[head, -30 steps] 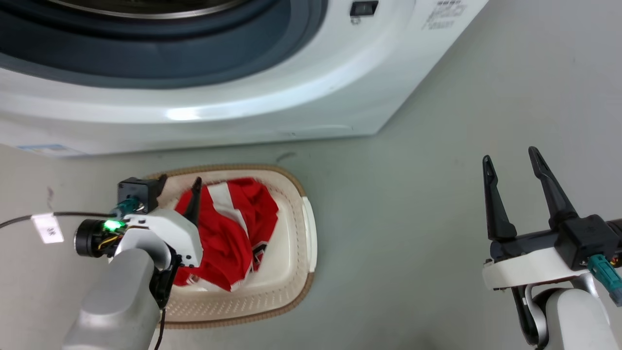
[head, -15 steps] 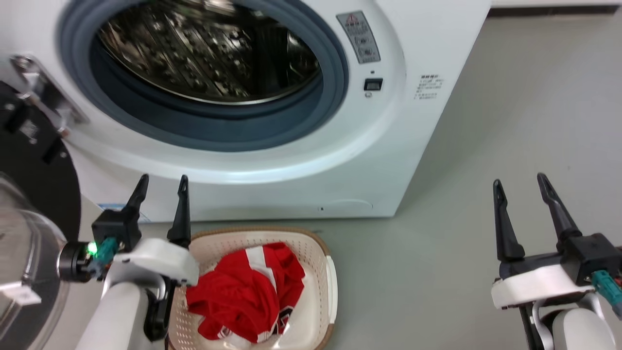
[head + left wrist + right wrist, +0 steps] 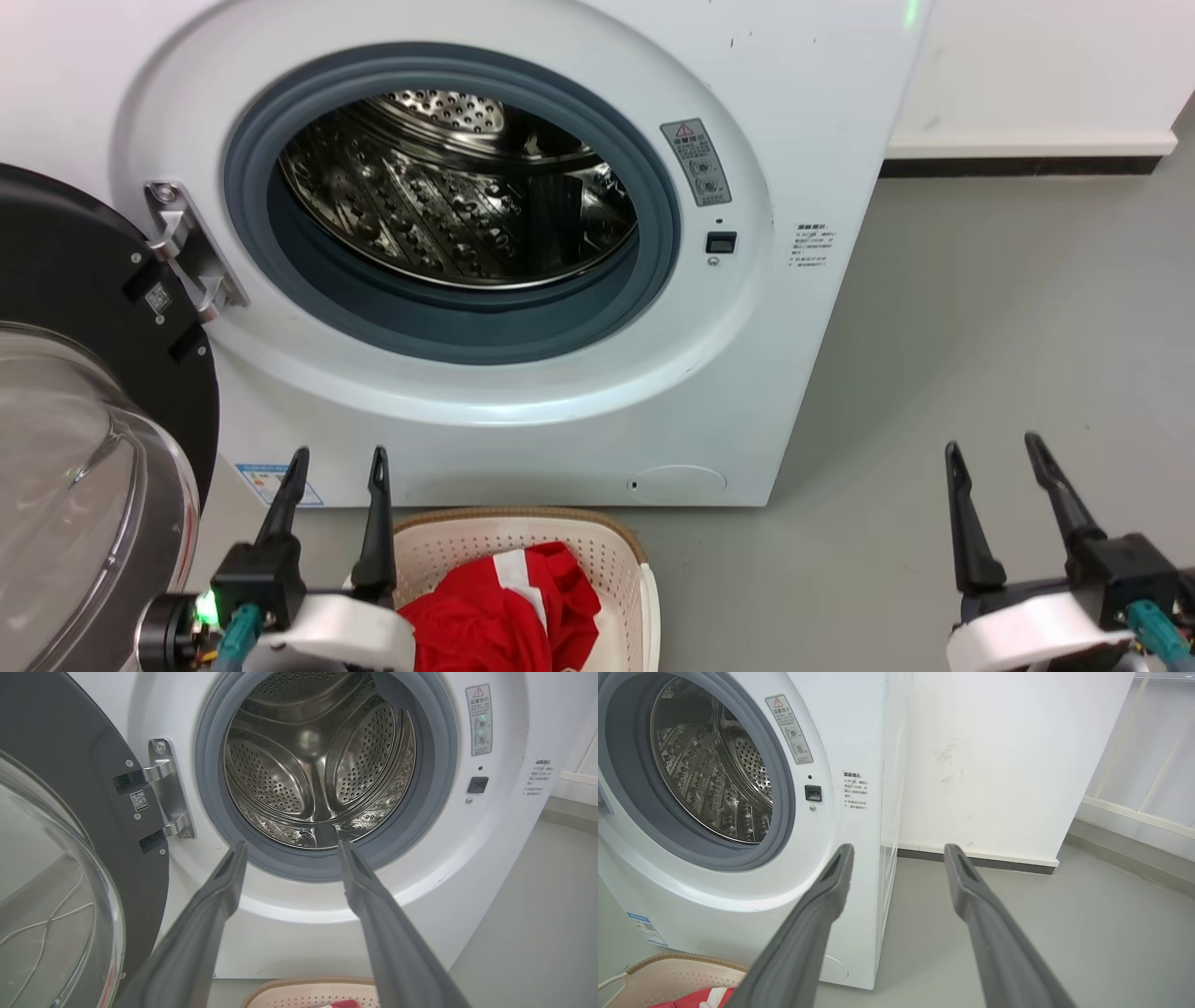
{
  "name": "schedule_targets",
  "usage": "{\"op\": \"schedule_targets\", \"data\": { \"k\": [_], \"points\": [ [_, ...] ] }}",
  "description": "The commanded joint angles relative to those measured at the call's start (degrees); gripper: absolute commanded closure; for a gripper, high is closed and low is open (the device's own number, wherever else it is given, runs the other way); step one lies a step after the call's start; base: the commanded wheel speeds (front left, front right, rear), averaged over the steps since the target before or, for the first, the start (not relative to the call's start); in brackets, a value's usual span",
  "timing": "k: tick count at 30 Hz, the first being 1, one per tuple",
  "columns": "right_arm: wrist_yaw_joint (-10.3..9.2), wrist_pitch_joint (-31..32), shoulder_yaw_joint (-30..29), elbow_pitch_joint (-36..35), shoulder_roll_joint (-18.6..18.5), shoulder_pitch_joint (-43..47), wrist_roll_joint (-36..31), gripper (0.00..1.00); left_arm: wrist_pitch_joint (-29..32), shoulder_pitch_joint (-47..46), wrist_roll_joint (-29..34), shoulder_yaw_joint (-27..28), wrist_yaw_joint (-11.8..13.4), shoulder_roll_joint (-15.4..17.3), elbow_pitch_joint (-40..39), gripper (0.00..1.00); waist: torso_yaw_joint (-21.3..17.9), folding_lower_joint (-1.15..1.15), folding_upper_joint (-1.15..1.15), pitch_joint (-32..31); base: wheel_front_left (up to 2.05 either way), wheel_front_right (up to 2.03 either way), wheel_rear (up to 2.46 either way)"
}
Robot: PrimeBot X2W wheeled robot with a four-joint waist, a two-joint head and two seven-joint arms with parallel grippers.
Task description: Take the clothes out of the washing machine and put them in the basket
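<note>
**Clothes [image 3: 495, 621] in the basket [image 3: 611, 560], near side of an open washing machine [image 3: 560, 439]**

Faces the machine's white front, with the black-rimmed glass door [image 3: 56, 252] swung wide to the left on a metal hinge [image 3: 191, 252]. Looks through the grey rubber seal [image 3: 467, 338] into the perforated steel drum [image 3: 448, 196], whose shining ribs and rows of holes are plain in the left wrist view. Finds the clothes, bright red with a white stripe, bunched inside the cream basket on the grey floor [image 3: 980, 327], just on the near side of the machine and below the round opening. Cuts off the basket's near part at the bottom edge of the head view.

Holds the left gripper [image 3: 339, 457] at the near left, right at the basket's left edge, fingers spread apart and clamped on nothing. Holds the right gripper [image 3: 991, 446] at the near right, over bare floor and well apart from basket and machine, fingers spread the same way around empty air. Points both pairs of fingers toward the far side: the left pair at the lower edge of the drum opening, the right pair at the machine's right corner and the white wall [image 3: 994, 765] beyond it.
</note>
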Motion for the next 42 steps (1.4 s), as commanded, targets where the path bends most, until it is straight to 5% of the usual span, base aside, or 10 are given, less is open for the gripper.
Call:
{"op": "schedule_targets", "data": {
  "k": [1, 34, 35, 42],
  "points": [
    [-0.04, -0.15, 0.17, 0.00, 0.02, 1.27, 0.42, 0.00, -0.13, 1.57, 0.49, 0.39, 0.32, -0.32, -0.57, 0.00, -0.05, 0.01, 0.00, -0.96, 0.00, 0.00, 0.00],
    [-0.04, -0.15, 0.60, -0.41, 0.02, 4.62, 1.09, 0.00, -0.14, 7.43, 6.40, 4.69, -2.65, -5.60, -4.43, 0.00, -0.26, 0.01, 0.00, -3.20, 0.00, 0.00, 0.00],
    [0.00, 0.00, 0.62, -0.37, 0.00, 4.07, 1.15, 1.00, 0.01, 7.89, 6.31, 4.67, -2.60, -5.46, -4.17, 1.00, -0.26, 0.01, 0.00, -3.20, 0.00, 0.00, 0.00],
    [0.01, 1.12, 0.58, 1.88, 0.08, 4.05, 5.35, 1.00, 1.40, 7.59, 2.43, 5.13, -3.00, -5.57, -1.54, 1.00, -0.22, 0.02, 0.00, -3.14, 0.00, 0.00, 0.00]
  ]
}}
